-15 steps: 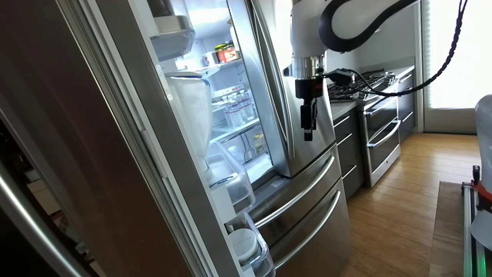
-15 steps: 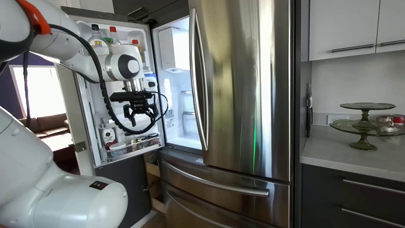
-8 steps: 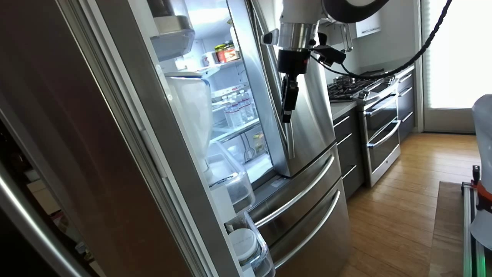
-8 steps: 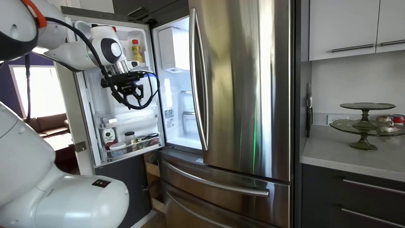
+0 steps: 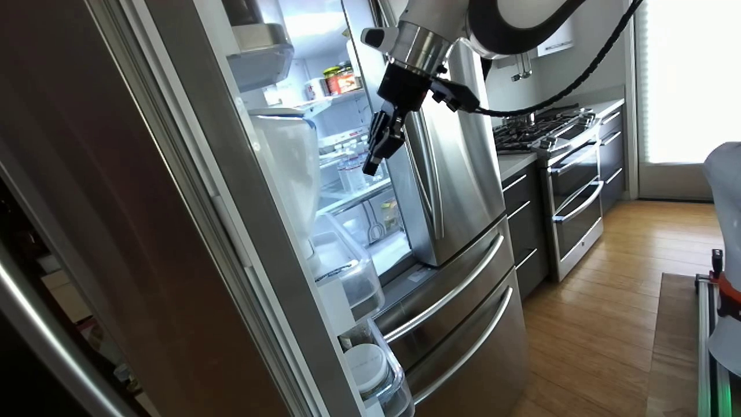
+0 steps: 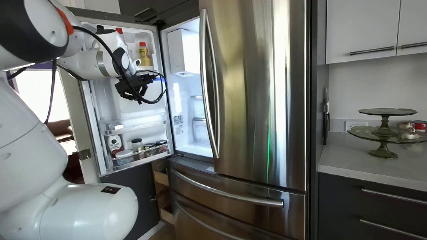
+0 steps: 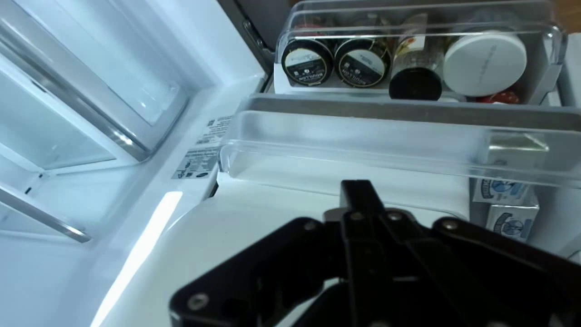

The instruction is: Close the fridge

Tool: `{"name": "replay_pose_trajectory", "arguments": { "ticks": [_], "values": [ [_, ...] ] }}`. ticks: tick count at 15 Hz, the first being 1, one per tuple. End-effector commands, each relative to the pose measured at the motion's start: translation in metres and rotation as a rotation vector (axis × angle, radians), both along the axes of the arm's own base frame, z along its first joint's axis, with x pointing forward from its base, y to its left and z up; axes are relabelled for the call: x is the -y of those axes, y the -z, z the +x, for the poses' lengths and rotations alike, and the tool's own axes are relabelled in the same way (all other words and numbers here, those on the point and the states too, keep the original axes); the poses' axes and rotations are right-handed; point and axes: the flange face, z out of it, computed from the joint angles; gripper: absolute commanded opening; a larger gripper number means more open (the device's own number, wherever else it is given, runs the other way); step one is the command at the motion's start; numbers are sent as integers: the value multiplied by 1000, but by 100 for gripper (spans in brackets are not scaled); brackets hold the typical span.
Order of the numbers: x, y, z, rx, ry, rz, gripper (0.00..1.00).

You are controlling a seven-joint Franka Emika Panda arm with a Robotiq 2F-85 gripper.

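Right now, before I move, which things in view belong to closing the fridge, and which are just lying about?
Part of the job:
fridge
its open door
tool

Just there:
stacked green cake stands
cooking range
lidded jars kept in that door

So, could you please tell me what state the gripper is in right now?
Gripper: closed, with nothing held, as seen in the wrist view.
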Motion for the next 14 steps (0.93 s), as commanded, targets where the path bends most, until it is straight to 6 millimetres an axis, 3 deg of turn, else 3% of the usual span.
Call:
{"name": "replay_pose_trajectory", "arguments": {
  "ticks": [1, 6, 14],
  "values": [
    [-1, 2, 5, 5, -11, 5, 1],
    [-5, 2, 7, 5, -33, 34, 0],
    [-43, 14, -6, -166, -145, 317, 0]
  ]
}}
